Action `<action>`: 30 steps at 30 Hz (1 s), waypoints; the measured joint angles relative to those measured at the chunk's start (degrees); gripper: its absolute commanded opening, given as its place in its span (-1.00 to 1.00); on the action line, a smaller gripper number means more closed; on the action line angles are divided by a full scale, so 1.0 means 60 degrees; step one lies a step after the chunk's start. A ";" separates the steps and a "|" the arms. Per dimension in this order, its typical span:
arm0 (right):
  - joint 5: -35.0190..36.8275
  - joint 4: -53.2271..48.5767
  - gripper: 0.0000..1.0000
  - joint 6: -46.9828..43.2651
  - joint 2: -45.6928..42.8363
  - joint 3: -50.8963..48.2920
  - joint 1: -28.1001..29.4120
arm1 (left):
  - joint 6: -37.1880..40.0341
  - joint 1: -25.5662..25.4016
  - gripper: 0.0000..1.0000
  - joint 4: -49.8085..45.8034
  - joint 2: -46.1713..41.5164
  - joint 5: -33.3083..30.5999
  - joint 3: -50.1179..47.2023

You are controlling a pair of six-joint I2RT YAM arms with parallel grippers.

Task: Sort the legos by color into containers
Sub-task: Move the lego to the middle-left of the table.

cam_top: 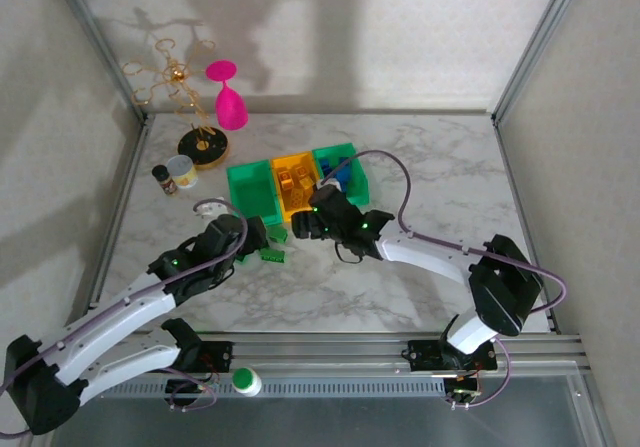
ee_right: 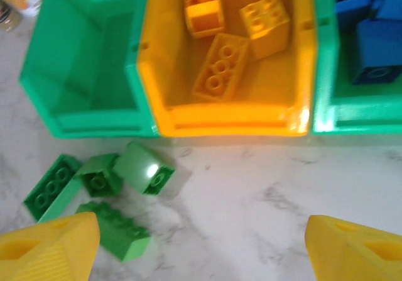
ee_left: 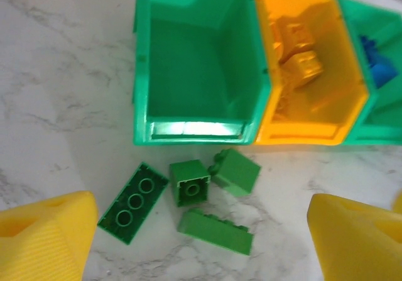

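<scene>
Both pincers hang released. The left gripper (ee_left: 201, 256) is seen with fingers spread wide and nothing between them. The right gripper (ee_right: 201, 246) is likewise spread and bare.

Four green bricks lie clustered on the marble table (ee_left: 56, 105), just in front of the empty green bin (ee_left: 195, 132). Yellow bricks sit in the yellow-orange bin (ee_left: 301, 133), blue ones in the far green bin (ee_left: 377, 130).

Orientation, left wrist view:
- The upturned green brick (ee_left: 133, 202) lies hollow side up. Its long axis runs diagonally, its far end aimed at the empty bin's near left corner.
- The square green brick (ee_left: 190, 183) lies on its side, hollow toward the fingers, with no long axis to speak of.
- The tilted green brick (ee_left: 237, 171) lies tipped, apparently touching the square one.
- The long green brick (ee_left: 215, 231) lies nearest the fingers. Its long axis runs nearly across the view, dipping to the right, with its studs on the edge toward the bins.

Risks, as judged:
- The bricks are packed tightly, so neighbours could be shoved or two caught at once by closing fingers.
- The tilted brick may be toppled by a light knock.
- Both arms are gathered over one small patch, so a clash is possible.
- A green brick could be misdelivered to the far green bin, since the two bins match in colour.
</scene>
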 measured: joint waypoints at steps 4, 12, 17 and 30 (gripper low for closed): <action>0.0055 0.0277 0.87 0.0288 -0.0033 -0.0168 0.0594 | 0.0036 0.0412 0.65 0.0044 0.0656 0.0036 -0.0204; 0.0266 0.0397 0.97 0.0769 -0.0546 -0.0801 0.1086 | 0.0404 0.1126 0.63 0.0448 0.2178 0.0550 -0.0284; 0.0357 0.0423 0.97 0.0907 -0.0925 -0.0940 0.1115 | 0.0623 0.1468 0.62 0.0678 0.2656 0.0900 -0.0361; 0.0517 0.0415 0.97 0.1053 -0.1067 -0.1078 0.1115 | 0.0754 0.1679 0.45 0.0943 0.3559 0.1585 -0.0838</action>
